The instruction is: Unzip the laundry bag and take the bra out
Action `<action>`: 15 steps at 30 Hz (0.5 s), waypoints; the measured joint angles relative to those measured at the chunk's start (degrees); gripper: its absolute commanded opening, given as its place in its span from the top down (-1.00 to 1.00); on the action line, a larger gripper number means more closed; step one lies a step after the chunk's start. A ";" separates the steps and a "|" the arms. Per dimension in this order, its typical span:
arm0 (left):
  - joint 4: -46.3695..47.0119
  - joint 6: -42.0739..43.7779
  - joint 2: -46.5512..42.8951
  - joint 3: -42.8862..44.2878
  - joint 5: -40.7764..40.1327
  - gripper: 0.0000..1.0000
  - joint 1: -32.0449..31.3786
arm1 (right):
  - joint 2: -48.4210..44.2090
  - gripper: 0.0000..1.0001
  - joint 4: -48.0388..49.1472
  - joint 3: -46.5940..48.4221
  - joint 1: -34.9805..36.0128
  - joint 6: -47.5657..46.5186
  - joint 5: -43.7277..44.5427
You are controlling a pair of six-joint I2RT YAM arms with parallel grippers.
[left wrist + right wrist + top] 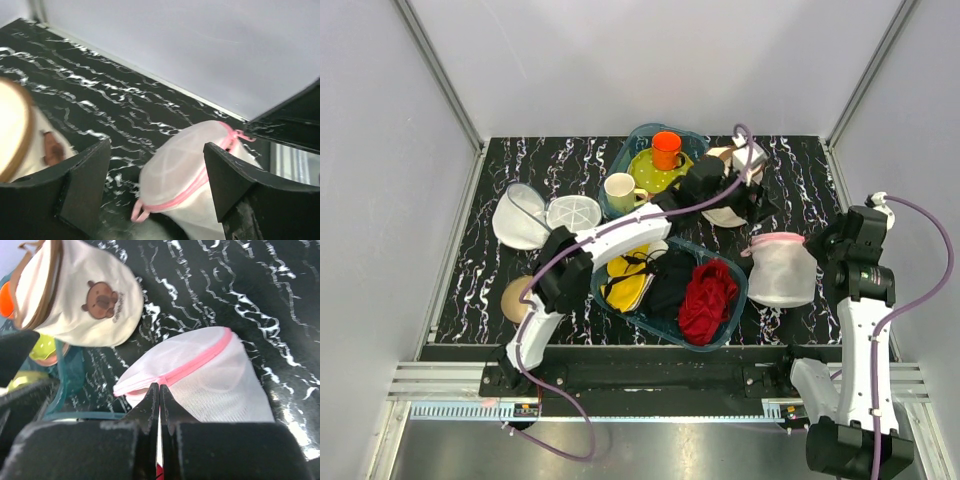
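Note:
The laundry bag [780,270], white mesh with pink zip trim, hangs from my right gripper, right of centre. It also shows in the left wrist view [185,165] and the right wrist view [210,380]. My left gripper [752,200] is open just behind the bag, which shows between and beyond its fingers [157,150]. A pink loop [140,212] hangs from the trim. My right gripper [823,246] is shut at the bag's right side, its tips [159,386] at the pink trim. The bra is hidden.
A teal basket [735,318] in front holds a red cloth [708,295] and dark and yellow clothes. A teal tray behind holds an orange cup [667,150] and a cream mug [620,190]. A cream cloth pouch with brown straps [85,295] stands behind the bag. A plain mesh pouch [520,215], a disc [573,213] and a tan dome [515,298] lie left.

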 measured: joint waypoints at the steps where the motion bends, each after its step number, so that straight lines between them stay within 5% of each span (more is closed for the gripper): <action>1: -0.04 0.15 -0.96 -1.05 -0.26 -0.52 0.79 | 0.09 1.00 0.02 0.13 0.46 0.17 -1.05; 8: 0.09 2.01 -7.93 -9.16 4.76 -0.50 3.80 | 1.29 1.00 0.22 0.85 2.60 1.22 -6.40; 15: -1.01 4.81 -8.28 -9.88 9.33 -0.57 0.24 | 1.70 1.00 1.29 0.85 2.80 2.12 -8.52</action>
